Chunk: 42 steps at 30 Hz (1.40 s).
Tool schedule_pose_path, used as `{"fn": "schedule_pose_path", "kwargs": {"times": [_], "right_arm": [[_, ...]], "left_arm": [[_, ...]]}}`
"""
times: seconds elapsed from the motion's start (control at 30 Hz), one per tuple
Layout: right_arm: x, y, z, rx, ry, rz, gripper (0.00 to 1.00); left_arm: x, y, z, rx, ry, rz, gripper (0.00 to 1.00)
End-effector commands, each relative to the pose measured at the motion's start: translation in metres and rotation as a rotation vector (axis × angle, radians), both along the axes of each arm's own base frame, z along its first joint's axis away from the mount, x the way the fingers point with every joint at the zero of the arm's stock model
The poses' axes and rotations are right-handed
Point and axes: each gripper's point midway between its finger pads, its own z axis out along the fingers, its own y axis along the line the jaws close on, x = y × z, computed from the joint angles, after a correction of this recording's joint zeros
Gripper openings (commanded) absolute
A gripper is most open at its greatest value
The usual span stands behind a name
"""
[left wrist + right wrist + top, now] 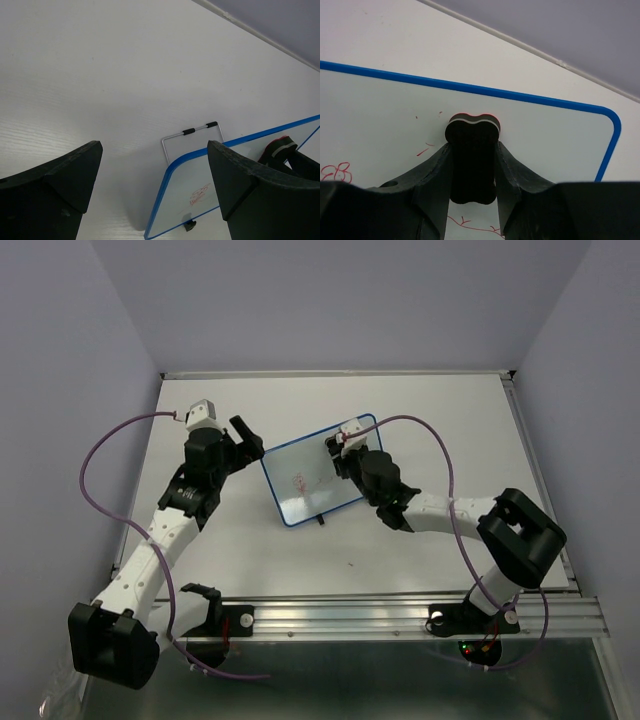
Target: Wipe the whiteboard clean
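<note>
My right gripper (472, 150) grips the black eraser (472, 131) over the whiteboard (315, 455), which lies askew mid-table between my arms, my left gripper (246, 438) gapes empty beside it, and red scribbles (299, 481) show, so most wiping looks undone.

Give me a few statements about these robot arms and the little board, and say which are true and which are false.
1. The right arm's jaws are shut on a black eraser. True.
2. The whiteboard is wiped clean. False: red marks are on its surface.
3. The left arm's jaws stand open and hold nothing. True.
4. The whiteboard has a red frame. False: its frame is blue.
</note>
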Motion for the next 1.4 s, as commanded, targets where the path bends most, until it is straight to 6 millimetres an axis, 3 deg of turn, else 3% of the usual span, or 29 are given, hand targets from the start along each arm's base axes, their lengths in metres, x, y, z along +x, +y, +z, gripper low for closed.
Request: {"fn": "schedule_pose_path", "kwargs": {"times": [0.0, 0.23, 0.47, 0.53, 0.63, 0.77, 0.93, 1.03, 1.17, 1.37], "right_arm": [[-0.021, 0.031, 0.011, 0.018, -0.022, 0.237, 0.09], [-0.048, 0.053, -0.026, -0.088, 0.075, 0.371, 0.06], [-0.060, 0.051, -0.042, -0.082, 0.146, 0.383, 0.05], [-0.062, 0.052, -0.039, -0.071, 0.147, 0.374, 0.05], [-0.049, 0.037, -0.020, -0.020, 0.104, 0.256, 0.05], [-0.025, 0.007, 0.009, 0.021, 0.027, 0.074, 0.05], [-0.002, -0.017, 0.035, 0.087, -0.017, -0.028, 0.05], [0.013, -0.031, 0.042, 0.089, -0.034, -0.086, 0.06], [0.024, -0.028, 0.049, 0.090, -0.049, -0.074, 0.06], [0.021, 0.008, 0.053, 0.084, -0.029, 0.097, 0.08]], "left_arm": [[0.002, -0.006, 0.005, 0.013, -0.025, -0.031, 0.99], [0.003, -0.012, 0.004, 0.017, -0.022, -0.052, 0.99], [0.003, -0.013, 0.005, 0.018, -0.024, -0.057, 0.99], [0.003, -0.013, 0.005, 0.017, -0.024, -0.055, 0.99], [0.002, -0.010, 0.005, 0.015, -0.028, -0.033, 0.99], [-0.001, -0.004, 0.003, 0.011, -0.029, -0.002, 0.99], [-0.006, -0.002, 0.006, -0.001, -0.043, 0.006, 0.99], [-0.009, -0.002, 0.004, -0.006, -0.042, 0.003, 0.99], [-0.012, -0.003, 0.000, -0.012, -0.035, -0.005, 0.99], [-0.013, -0.001, 0.001, -0.009, -0.032, 0.004, 0.99]]}}
